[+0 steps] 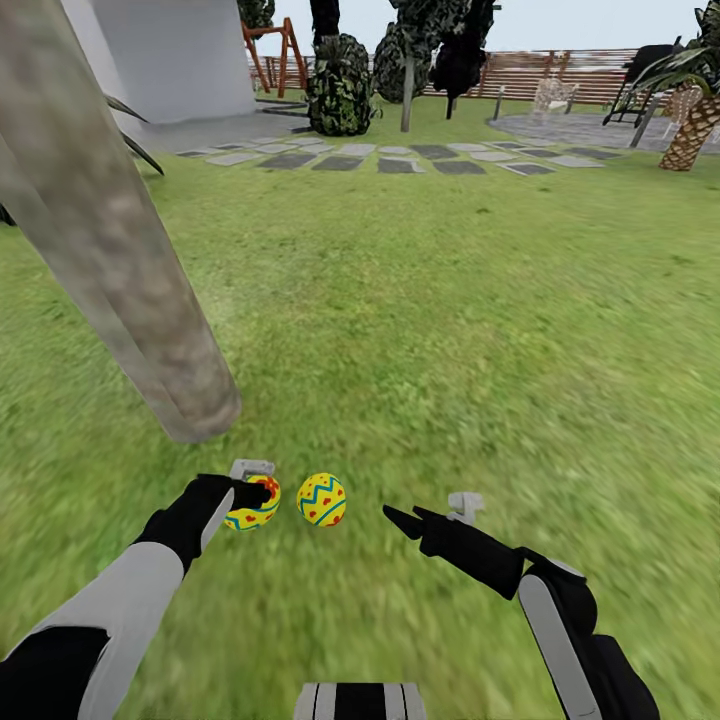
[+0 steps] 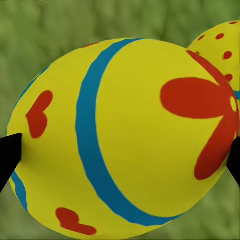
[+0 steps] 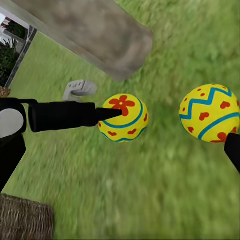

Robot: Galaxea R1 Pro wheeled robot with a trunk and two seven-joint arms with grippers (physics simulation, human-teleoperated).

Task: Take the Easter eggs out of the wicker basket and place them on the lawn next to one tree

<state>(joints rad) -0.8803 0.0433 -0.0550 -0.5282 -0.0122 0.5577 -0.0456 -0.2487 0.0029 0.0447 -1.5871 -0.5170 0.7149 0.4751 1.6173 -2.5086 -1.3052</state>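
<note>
My left gripper (image 1: 250,497) is shut on a yellow Easter egg (image 1: 254,506) with red flowers and a blue band, low over the lawn (image 1: 450,330). Up close in the left wrist view, that egg (image 2: 120,135) sits between both black fingertips (image 2: 9,155). A second Easter egg (image 1: 322,499) lies on the grass just right of it, near the foot of the thick mottled tree trunk (image 1: 110,260). My right gripper (image 1: 400,517) hangs open to the right of that egg (image 3: 210,120), holding nothing. A corner of the wicker basket (image 3: 25,220) shows in the right wrist view.
Grey paving stones (image 1: 400,160) cross the lawn far ahead, with dark bushes (image 1: 340,90), a wooden fence (image 1: 560,75) and a white house wall (image 1: 170,60) behind. A scaly palm (image 1: 695,130) stands at the far right. Open grass lies ahead and to the right.
</note>
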